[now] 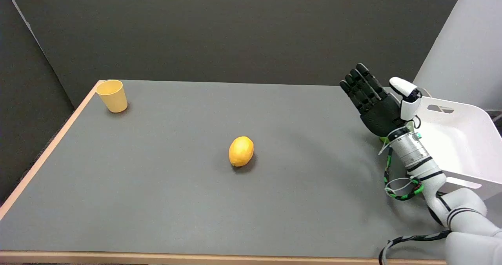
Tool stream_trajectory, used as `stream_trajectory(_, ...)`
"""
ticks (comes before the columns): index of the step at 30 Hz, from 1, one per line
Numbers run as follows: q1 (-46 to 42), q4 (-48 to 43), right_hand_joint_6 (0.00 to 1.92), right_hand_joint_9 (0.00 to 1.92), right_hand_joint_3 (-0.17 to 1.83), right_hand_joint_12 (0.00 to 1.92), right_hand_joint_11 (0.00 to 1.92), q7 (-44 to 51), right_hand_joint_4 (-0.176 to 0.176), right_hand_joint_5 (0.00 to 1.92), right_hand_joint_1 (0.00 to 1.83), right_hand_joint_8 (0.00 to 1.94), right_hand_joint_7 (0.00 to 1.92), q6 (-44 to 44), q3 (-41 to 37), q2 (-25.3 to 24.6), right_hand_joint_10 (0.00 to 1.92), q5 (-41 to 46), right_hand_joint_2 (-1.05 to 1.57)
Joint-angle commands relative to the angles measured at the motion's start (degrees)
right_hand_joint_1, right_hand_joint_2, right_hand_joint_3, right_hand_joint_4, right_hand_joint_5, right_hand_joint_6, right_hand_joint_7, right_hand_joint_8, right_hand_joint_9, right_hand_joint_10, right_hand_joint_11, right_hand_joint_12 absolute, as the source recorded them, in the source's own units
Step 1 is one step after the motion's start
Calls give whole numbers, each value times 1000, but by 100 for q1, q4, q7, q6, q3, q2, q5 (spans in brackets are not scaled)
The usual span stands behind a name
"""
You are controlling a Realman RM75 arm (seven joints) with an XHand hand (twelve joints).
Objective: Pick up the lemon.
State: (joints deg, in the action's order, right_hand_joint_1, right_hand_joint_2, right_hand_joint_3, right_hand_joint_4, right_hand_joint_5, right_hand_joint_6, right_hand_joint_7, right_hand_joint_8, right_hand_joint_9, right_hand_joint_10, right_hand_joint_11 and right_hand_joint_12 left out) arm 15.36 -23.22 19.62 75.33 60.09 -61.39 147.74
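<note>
A grey table (pixel 164 202) with a light wooden edge stands before dark walls. At its far left corner stands 1 yellow cup (pixel 112 95), upright. The lemon (pixel 241 151) lies near the middle of the table. Well to its right the right hand (pixel 375 101) hangs in the air, fingers extended and close together, holding nothing. Just beside it sits a white bin (pixel 464 139).
</note>
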Motion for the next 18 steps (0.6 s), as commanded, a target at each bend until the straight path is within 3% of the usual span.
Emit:
stream_trajectory(1, 92, 153, 282, 88, 1086, 548, 16, 38, -19, 95, 414, 52, 125, -186, 426, 540, 183, -8, 682)
stream_trajectory(3, 87, -98, 291, 77, 1089, 586, 16, 38, -17, 88, 399, 96, 117, -412, 818, 578, 232, -8, 693)
stream_trajectory(5, 62, -317, 298, 53, 1031, 712, -1, 83, -11, 61, 206, 170, 104, -549, 1162, 658, 300, -16, 668)
stream_trajectory(7, 54, -471, 353, 39, 1008, 779, -1, 333, -5, 87, 252, 247, 114, -584, 1447, 755, 437, -16, 663)
stream_trajectory(11, -1, -1010, 332, 44, 863, 768, -1, 1713, -9, 132, 411, 235, 151, -607, 1811, 829, 508, -55, 730)
stream_trajectory(15, -231, -1958, 357, 6, 953, 661, -1, 2731, -58, 75, 478, 240, 74, -1111, 2158, 790, 418, -64, 660)
stream_trajectory(18, -627, -3128, 325, -1, 941, 597, -1, 3649, -89, 52, 472, 196, 56, -2236, 2574, 758, 365, -64, 639)
